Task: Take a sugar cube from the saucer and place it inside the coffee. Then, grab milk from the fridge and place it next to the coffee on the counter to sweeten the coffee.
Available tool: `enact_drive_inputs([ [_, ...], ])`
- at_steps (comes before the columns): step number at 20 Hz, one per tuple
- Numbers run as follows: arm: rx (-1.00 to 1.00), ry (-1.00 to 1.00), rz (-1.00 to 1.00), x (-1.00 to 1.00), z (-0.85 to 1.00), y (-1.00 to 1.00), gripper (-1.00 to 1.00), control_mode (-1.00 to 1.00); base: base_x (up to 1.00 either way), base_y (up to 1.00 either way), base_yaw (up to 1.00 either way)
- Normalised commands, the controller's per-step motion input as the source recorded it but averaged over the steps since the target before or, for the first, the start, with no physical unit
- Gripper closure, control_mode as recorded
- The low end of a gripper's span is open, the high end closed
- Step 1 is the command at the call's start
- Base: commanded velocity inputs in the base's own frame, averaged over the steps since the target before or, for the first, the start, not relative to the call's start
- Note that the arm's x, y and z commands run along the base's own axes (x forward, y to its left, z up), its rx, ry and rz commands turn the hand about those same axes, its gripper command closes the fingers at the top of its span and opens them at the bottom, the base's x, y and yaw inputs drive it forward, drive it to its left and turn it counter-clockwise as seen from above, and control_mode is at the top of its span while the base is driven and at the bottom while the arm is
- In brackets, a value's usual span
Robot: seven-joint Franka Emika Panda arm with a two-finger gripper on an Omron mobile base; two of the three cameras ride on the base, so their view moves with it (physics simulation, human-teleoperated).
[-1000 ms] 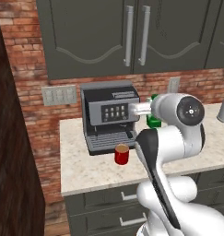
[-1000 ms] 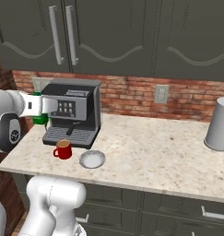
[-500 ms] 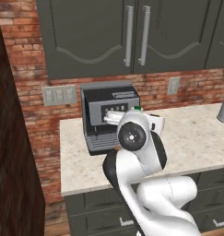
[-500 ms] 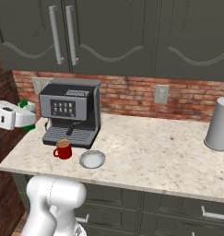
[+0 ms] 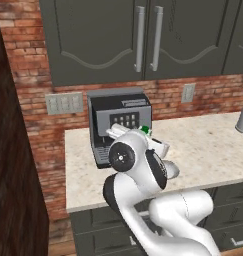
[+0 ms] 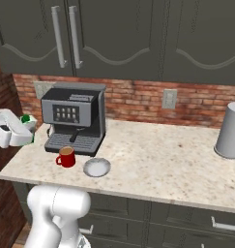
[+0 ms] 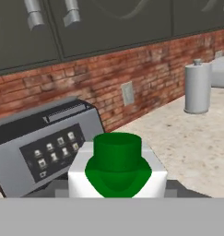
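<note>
Carrying milk (image 7: pixel 117 167), hand (image 6: pixel 23 130) clamped on carton body; light, thin-walled, crushable. Gripping flat sides below cap, toward bench (image 6: pixel 157 155) at mug's (image 6: pixel 66 157) nine o'clock.

Wall: red brick backsplash (image 6: pixel 138 99) runs behind the worktop, continuing down the left end of the room.
Upper cabinets: dark green doors (image 6: pixel 114 34) with curved panel moulding and vertical silver bar handles (image 6: pixel 66 36), above the brick.
Wall plates: one pale outlet plate (image 6: pixel 169 98) right of centre; a wider switch plate (image 5: pixel 64 103) on the left.
Lower units: dark grey drawers (image 6: pixel 186 220) with silver handles.
Coffee machine: grey-black (image 6: pixel 76 117), far left against the wall.
Paper towel roll: grey, cylindrical (image 6: pixel 230 131), far right.
Left edge: dark brown wood-grain panel (image 5: pixel 15 175).
Light: even, soft shadows.
</note>
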Motion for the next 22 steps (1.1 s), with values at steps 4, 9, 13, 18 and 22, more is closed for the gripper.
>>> enact_drive_inputs([
  [4, 0.19, 0.03, 0.0, 0.05, -0.18, 0.0, 1.0, -1.0, 0.0, 0.0, 0.0],
  [9, 0.07, 0.06, 0.0, 0.01, -0.28, 0.15, 1.0, -1.0, 0.0, 0.0, 0.0],
  [13, -0.04, 0.1, -0.01, 0.19, -0.47, 0.42, 1.0, -1.0, 0.0, 0.0, 0.0],
  [18, -0.08, 0.09, -0.06, 0.28, -0.43, 0.32, 1.0, -1.0, 0.0, 0.0, 0.0],
  [22, -0.07, 0.11, -0.06, 0.27, -0.4, 0.33, 1.0, -1.0, 0.0, 0.0, 0.0],
])
